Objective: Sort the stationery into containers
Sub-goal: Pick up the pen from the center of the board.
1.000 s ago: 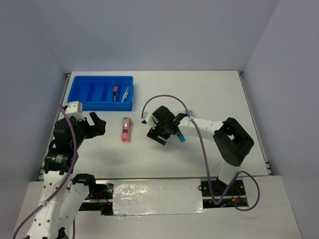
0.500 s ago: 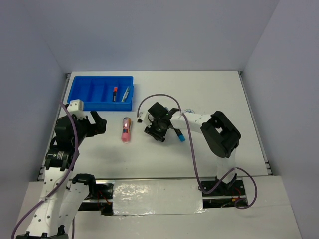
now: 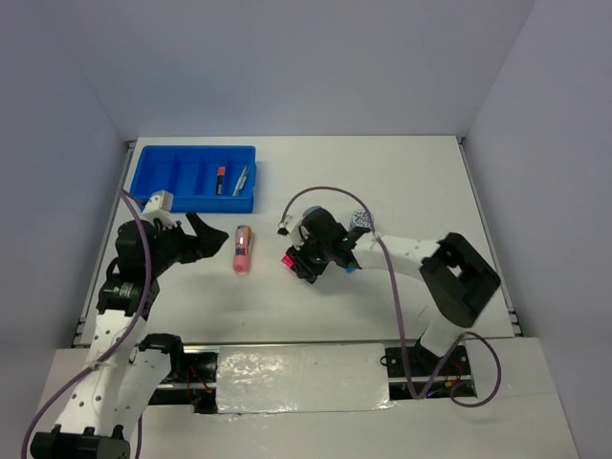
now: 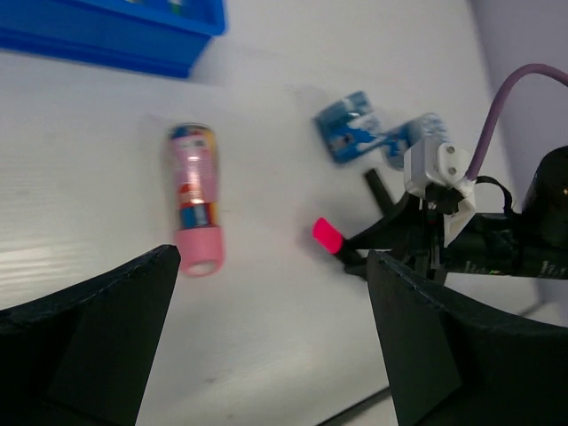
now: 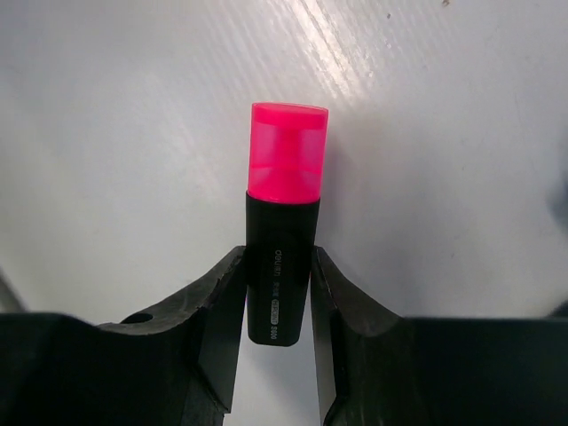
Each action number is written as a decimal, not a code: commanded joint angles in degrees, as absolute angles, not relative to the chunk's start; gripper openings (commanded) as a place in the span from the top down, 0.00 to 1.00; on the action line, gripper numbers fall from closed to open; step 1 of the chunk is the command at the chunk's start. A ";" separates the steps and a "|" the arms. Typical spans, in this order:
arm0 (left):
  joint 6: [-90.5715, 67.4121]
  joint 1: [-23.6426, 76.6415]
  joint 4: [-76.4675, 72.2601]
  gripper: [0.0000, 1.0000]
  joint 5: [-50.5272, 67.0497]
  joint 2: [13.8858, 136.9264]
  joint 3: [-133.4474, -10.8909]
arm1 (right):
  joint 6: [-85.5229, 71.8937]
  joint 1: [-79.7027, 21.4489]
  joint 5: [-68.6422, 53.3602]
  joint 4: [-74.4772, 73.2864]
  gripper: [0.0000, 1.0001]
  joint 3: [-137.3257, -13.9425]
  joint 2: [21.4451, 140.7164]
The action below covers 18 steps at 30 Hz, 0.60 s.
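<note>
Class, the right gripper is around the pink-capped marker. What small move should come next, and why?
Probably a short lift straight up. The right gripper has its jaws against both sides of the marker, which appears to rest on the table. Raising it first would clear the surface before carrying it to the blue tray at the far left corner.

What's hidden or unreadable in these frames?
Top view: pink-capped marker body hidden by the right hand; blue-capped marker mostly under that arm.
Top view: the two items in the blue tray too small to identify.
Left wrist view: tray cut by top edge, contents unseen; jar labels blurred.
</note>
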<state>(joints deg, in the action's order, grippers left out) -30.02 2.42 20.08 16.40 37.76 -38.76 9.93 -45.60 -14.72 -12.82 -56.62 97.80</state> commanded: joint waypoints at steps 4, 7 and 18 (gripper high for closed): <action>-54.21 5.96 -6.29 0.01 35.77 38.32 -27.34 | -18.42 -48.86 -7.76 9.40 0.88 -46.85 81.40; -55.81 11.94 -11.78 0.01 31.22 40.33 -28.81 | -20.73 -53.69 -0.11 8.44 0.88 -47.89 77.80; -51.07 26.28 -8.62 0.06 19.34 51.59 -36.73 | -22.94 -58.53 3.34 4.65 0.88 -51.33 72.17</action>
<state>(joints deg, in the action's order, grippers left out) -51.51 25.10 -6.83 23.09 50.13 -34.61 -21.30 -57.69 1.26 3.33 -49.54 76.09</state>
